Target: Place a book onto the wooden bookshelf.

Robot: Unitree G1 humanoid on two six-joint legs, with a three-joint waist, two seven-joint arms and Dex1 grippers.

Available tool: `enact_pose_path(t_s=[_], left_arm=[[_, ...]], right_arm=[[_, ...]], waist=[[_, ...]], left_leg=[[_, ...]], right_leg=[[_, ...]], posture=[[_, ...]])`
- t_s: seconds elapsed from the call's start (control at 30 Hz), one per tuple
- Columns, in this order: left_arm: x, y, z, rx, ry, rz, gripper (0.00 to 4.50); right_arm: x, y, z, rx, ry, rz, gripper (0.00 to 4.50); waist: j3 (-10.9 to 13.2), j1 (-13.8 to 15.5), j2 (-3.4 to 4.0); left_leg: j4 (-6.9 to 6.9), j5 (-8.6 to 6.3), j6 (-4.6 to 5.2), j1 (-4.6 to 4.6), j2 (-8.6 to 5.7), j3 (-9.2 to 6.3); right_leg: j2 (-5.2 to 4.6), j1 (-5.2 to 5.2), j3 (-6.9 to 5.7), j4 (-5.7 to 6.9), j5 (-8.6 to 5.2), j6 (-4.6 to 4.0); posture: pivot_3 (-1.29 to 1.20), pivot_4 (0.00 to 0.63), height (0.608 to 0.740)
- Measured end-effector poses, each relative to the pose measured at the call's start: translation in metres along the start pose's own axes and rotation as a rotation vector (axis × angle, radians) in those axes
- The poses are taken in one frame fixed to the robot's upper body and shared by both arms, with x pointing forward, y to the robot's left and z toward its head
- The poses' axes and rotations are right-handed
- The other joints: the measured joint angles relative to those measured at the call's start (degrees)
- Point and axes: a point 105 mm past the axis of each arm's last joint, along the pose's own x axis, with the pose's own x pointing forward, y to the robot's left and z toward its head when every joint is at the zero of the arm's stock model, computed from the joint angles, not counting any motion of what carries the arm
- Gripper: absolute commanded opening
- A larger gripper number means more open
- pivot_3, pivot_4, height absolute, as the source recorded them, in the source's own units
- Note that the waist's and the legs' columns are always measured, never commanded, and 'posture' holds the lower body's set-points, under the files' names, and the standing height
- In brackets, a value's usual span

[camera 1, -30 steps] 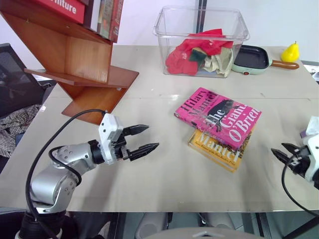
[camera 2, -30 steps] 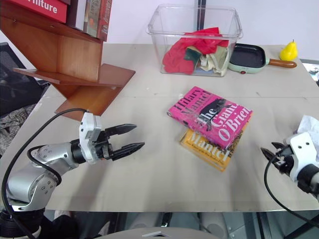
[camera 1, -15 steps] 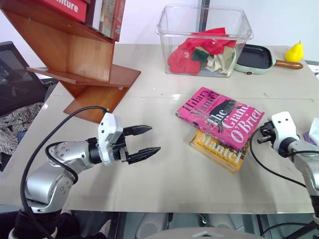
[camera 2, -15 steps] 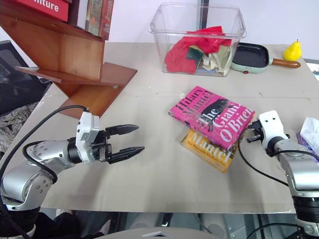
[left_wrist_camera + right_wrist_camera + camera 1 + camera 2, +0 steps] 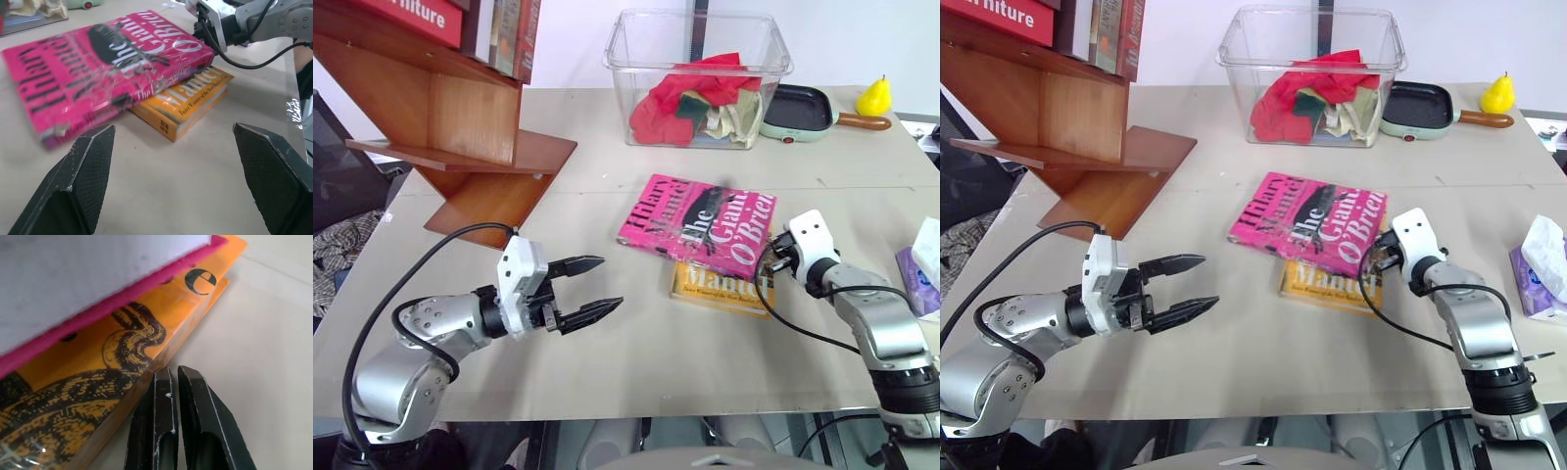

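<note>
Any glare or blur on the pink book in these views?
Left wrist view: the pink book carries streaky glare on its glossy cover, and its near corner is soft. Right wrist view: its page edges are a blurred pale mass. Head views: lettering is readable, with mild sheen.

The left hand [image 5: 171,171] shows as two black textured fingers [image 5: 85,178] rising from the lower corners of the frame, set wide apart with bare bench [image 5: 166,196] between them. Across the upper left lies the pink book [image 5: 98,73], flat, its cover lettering facing up and glare on its wrapping. Beneath it an orange-yellow book [image 5: 188,100] juts out toward the centre right, cover lettering visible. At the top right the right hand [image 5: 200,24] reaches in, white housing and black cable, meeting the pink book's corner there.
</note>
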Motion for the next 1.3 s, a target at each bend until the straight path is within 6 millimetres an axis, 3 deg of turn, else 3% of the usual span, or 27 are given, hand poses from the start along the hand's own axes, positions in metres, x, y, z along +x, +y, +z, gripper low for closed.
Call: enact_pose_path(t_s=[0.2, 0.37, 0.47, 0.73, 1.0, 1.3], left_arm=[[-0.002, -0.001, 0.000, 0.005, 0.003, 0.020, 3.95], [-0.018, -0.005, -0.012, -0.005, 0.028, 0.066, 3.95], [-0.029, -0.005, -0.018, -0.004, 0.013, 0.110, 3.95], [-0.053, 0.000, -0.022, -0.045, -0.082, 0.130, 3.95], [-0.055, 0.000, -0.016, -0.045, -0.100, 0.116, 3.95], [-0.051, -0.002, -0.018, -0.068, -0.104, 0.136, 3.95]], right_arm=[[0.007, 0.012, 0.006, -0.022, -0.029, 0.043, 0.12], [-0.012, -0.019, -0.004, -0.077, 0.008, -0.016, 0.12], [-0.023, -0.030, 0.002, -0.113, -0.001, -0.024, 0.12], [-0.013, -0.001, 0.024, -0.132, -0.067, 0.098, 0.12], [-0.003, 0.027, 0.033, -0.197, -0.070, 0.187, 0.12], [0.004, 0.035, 0.038, -0.235, -0.074, 0.207, 0.12]], waist=[[0.0, 0.0, 0.01], [0.0, 0.7, 0.08], [0.1, 0.6, 0.11], [0.1, 0.3, 0.11], [0.1, 0.1, 0.11], [0.1, 0.2, 0.12]], left_leg=[[-0.01, 0.00, -0.01, -0.01, 0.00, 0.02], [-0.01, 0.00, 0.00, -0.20, -0.05, 0.00], [-0.01, 0.00, 0.00, -0.20, -0.03, 0.01], [0.02, 0.00, 0.01, -0.21, 0.00, -0.04], [-0.01, 0.00, 0.00, -0.21, -0.03, -0.02], [-0.01, 0.00, 0.00, -0.21, -0.04, -0.03]], right_leg=[[-0.01, -0.04, 0.04, -0.02, 0.00, 0.00], [-0.08, -0.17, -0.02, -0.07, 0.00, 0.00], [-0.26, -0.18, -0.01, -0.06, 0.00, 0.00], [-0.23, -0.17, -0.10, -0.04, 0.00, 0.00], [-0.25, -0.21, -0.04, -0.06, 0.00, 0.00], [-0.22, -0.22, -0.06, -0.04, 0.01, 0.00]], posture=[[0.00, 0.150, 0.740], [0.00, 0.150, 0.740], [0.00, 0.150, 0.740], [0.00, 0.150, 0.740], [0.00, 0.150, 0.740], [0.00, 0.150, 0.740]])
